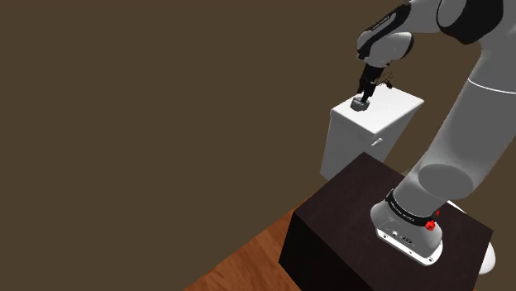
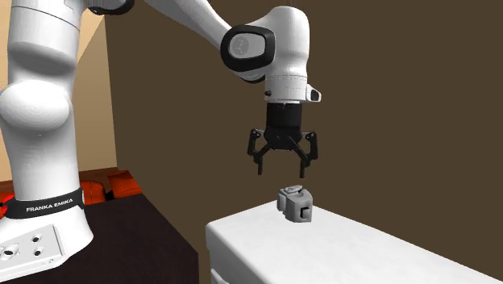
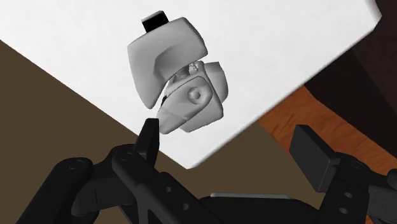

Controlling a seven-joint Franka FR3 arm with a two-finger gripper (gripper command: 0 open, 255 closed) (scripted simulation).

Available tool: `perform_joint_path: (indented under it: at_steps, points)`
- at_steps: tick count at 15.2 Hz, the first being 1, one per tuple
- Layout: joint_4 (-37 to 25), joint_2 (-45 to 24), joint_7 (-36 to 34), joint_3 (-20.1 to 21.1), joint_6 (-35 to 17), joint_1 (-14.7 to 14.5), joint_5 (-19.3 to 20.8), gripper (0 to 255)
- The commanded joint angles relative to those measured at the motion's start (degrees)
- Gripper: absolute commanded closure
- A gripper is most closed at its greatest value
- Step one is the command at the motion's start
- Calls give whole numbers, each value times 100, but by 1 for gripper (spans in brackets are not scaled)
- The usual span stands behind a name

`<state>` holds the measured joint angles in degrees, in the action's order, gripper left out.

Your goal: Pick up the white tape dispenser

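The pale grey-white tape dispenser (image 2: 295, 202) sits on the flat top of a white cabinet (image 2: 347, 254), close to the top's edge on the shoulder view's left and not far from a corner. Directly above it hangs the black gripper (image 2: 282, 171), fingers spread wide and clear of the dispenser, touching nothing. The dark box stand (image 1: 331, 236) is just beside the cabinet, on a wooden floor (image 1: 244, 264) before a brown wall (image 1: 149, 107).

One tape dispenser (image 2: 295, 203), one white cabinet (image 1: 398, 107), one stand (image 1: 331, 227).
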<state>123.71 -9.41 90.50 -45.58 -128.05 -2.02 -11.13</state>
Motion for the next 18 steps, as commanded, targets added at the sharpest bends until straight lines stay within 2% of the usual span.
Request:
perform_joint_path:
  at_steps: [1, 9, 11, 12, 18]
  points:
    - [-447, -621, 633, 148, 36, 246, -549, 0]
    - [-360, -1091, 966, 425, -391, 488, -1004, 0]
    - [-360, -1091, 965, 427, -392, 489, -1003, 0]
    - [-359, -1091, 968, 427, -393, 491, -1004, 255]
    - [-366, -1103, 974, 432, -394, 498, -1013, 255]
